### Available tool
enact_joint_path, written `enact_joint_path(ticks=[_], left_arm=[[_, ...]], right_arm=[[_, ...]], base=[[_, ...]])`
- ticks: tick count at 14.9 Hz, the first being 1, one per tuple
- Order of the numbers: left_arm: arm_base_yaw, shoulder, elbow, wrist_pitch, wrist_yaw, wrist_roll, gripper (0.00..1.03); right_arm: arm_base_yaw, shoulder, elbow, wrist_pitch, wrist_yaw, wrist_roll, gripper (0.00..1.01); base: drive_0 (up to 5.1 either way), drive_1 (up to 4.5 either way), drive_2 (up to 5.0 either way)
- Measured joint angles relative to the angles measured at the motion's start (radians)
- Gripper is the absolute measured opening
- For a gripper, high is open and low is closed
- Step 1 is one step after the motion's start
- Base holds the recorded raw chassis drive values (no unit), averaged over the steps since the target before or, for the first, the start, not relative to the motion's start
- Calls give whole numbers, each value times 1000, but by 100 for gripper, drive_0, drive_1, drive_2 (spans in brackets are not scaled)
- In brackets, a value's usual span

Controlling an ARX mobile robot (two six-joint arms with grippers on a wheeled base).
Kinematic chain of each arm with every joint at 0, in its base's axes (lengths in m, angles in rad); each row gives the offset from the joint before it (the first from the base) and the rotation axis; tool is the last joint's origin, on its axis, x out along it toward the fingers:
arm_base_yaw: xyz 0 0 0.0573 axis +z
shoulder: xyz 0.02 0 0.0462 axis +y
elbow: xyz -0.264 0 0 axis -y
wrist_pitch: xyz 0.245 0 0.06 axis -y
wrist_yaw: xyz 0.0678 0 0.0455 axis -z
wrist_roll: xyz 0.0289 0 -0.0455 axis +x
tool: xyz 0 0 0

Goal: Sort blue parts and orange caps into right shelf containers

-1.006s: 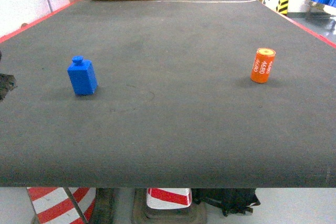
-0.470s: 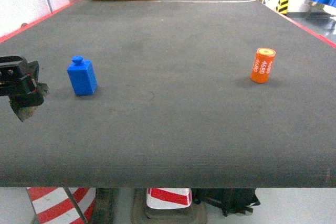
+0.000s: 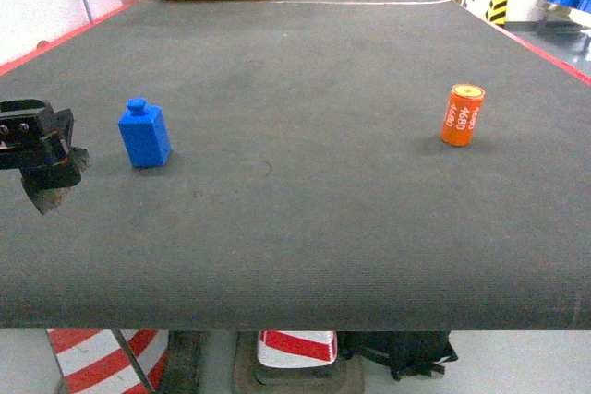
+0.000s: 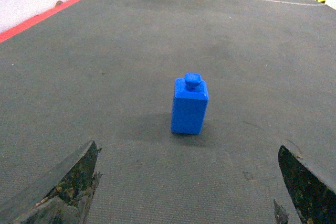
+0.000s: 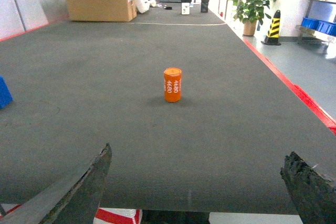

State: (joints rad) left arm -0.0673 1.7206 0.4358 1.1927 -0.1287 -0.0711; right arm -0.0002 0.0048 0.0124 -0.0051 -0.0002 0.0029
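Left wrist view showed the left gripper spread wide, low and near the upright blue part on the table. A skewed approach could topple that narrow block. The right gripper was likewise spread, well apart from the orange cap.

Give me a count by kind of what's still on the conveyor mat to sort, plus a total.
Blue parts: 1, the blue part standing upright on the left of the mat.
Orange caps: 1, the orange cap standing upright on the right.
Total: 2, both untouched; the left gripper is beside the blue part, holding nothing.
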Motion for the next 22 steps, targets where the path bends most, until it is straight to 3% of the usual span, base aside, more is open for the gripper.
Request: enact_joint_path(ticks=[6, 14, 22], left_arm=[[34, -3, 96, -47, 10, 26, 98], [98, 89, 255, -137, 19, 30, 98], [123, 238, 438, -176, 35, 79, 98]], right_arm=[[0, 0, 0, 0, 0, 0, 98], [0, 0, 0, 0, 0, 0, 98], [0, 0, 0, 0, 0, 0, 98]], base=[[0, 0, 0], [0, 0, 0], [0, 0, 0]])
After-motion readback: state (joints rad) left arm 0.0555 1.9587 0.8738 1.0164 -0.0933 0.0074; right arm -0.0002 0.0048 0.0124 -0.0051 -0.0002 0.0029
